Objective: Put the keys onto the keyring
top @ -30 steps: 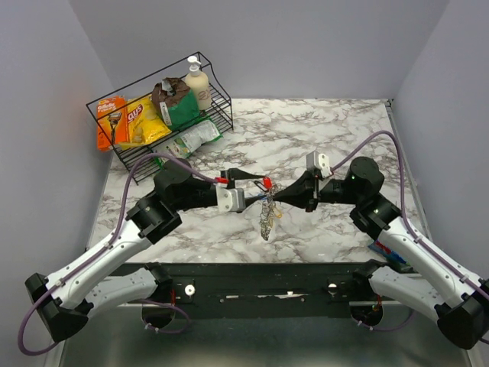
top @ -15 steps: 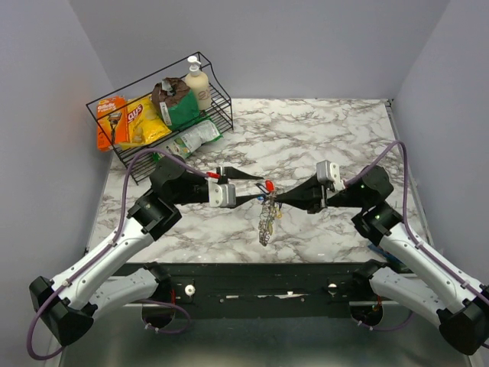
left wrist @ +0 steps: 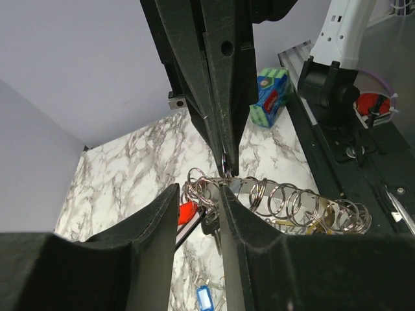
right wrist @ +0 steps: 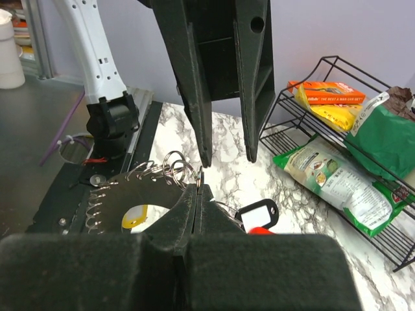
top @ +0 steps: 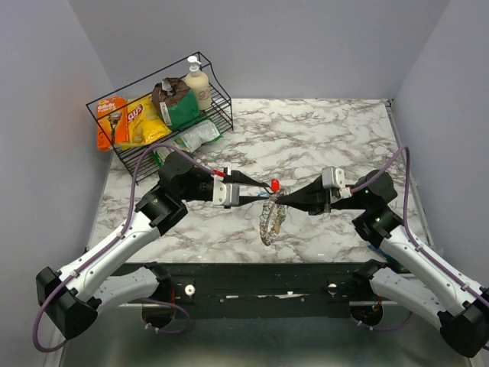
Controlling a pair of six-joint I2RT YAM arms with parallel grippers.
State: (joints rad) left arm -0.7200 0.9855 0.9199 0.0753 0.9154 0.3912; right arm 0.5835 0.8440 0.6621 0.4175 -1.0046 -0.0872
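Observation:
My right gripper [top: 280, 200] is shut on a thin silver keyring [right wrist: 200, 179] and holds it above the table. A bundle of several silver rings [left wrist: 292, 201] on a metal strip, with a red tag [top: 274, 184], a black tag [right wrist: 256, 214] and a yellow tag [right wrist: 139, 217], hangs from it [top: 269, 222]. A dark key [left wrist: 211, 227] dangles under the rings. My left gripper [top: 263, 189] is open, its jaws on either side of the held ring [left wrist: 225, 165] and not gripping it. A blue tag [left wrist: 204, 299] hangs with the bundle.
A black wire basket [top: 221, 115] with snack bags and a bottle stands at the back left. A green pouch [top: 195, 138] lies in it. A blue-green box [left wrist: 269, 97] sits by the table's near right edge.
My left gripper stayed close to the held ring. My right arm rose a little, with the bundle still hanging from its tips.

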